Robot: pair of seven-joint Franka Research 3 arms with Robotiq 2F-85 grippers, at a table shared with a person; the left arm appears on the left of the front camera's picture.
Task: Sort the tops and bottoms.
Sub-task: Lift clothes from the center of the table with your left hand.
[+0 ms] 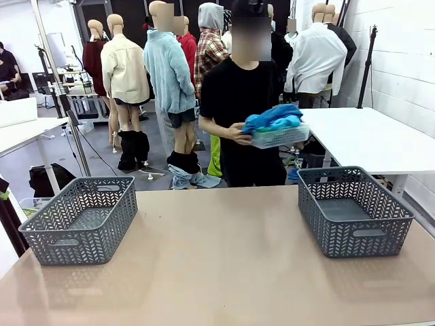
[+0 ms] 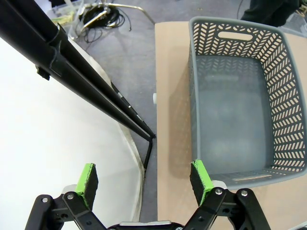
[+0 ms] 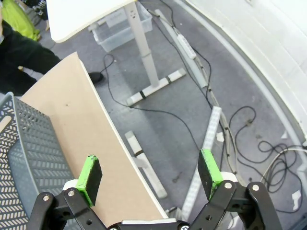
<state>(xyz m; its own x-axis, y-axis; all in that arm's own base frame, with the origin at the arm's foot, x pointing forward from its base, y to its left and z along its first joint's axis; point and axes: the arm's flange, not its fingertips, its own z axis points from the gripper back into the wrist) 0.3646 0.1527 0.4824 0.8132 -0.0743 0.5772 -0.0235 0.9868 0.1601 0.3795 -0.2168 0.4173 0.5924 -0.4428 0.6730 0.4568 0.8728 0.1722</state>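
Both the left gripper (image 2: 145,179) and right gripper (image 3: 149,175) hang with jaws apart as a person (image 1: 239,95) beyond the table (image 1: 217,272) holds blue clothes (image 1: 273,117) heaped in a white crate (image 1: 284,138); soft, light fabric, likely best pinched at a raised fold.

Left gripper (image 2: 144,177): black linkage fingers (image 2: 76,208), bright green pads (image 2: 88,176), silver pivot screws (image 2: 70,195) at 7 and 5 o'clock. Right gripper (image 3: 148,167): identical build. Person (image 1: 248,115), 12 o'clock: black short-sleeved T-shirt (image 1: 234,92), black trousers (image 1: 255,166).
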